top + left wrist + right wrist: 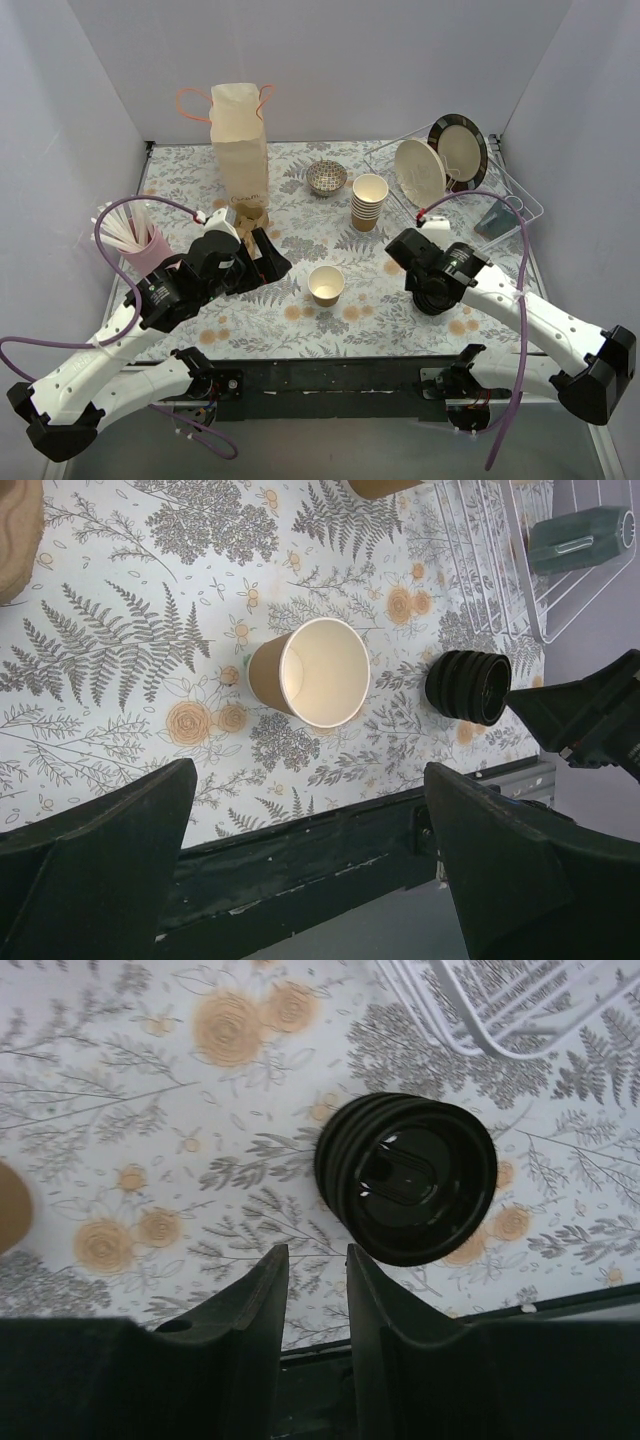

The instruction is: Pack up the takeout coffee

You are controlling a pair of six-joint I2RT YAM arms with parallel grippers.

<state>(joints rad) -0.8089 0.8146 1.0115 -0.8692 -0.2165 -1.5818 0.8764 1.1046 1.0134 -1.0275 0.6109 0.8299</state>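
Well, the biggest container is the paper bag point(240, 140), upright at 11 o'clock on the table with its orange handles up; I cannot see inside it. At 2 o'clock the white wire dish rack point(520, 205) holds a cream plate point(418, 172) and a dark-rimmed plate point(460, 150) on edge, plus a dark green thing point(492, 222) I cannot make out. At 9 o'clock a pink cup point(152, 252) holds straws point(118, 222). A stack of paper cups point(368, 203) stands at 1 o'clock of centre, with a patterned bowl point(326, 178) at 12. The takeout coffee cup point(326, 285) stands upright mid-table: small, brown outside, cream inside, its mouth uncovered. My left gripper point(274, 254) hovers at its 9 o'clock, jaws spread wide around nothing. My right gripper point(317, 1252) is at its 3 o'clock, its fingers a narrow gap apart and gripping nothing. A stack of black lids point(405, 1192) lies on the cloth just beside them, at 1 o'clock in the wrist view.
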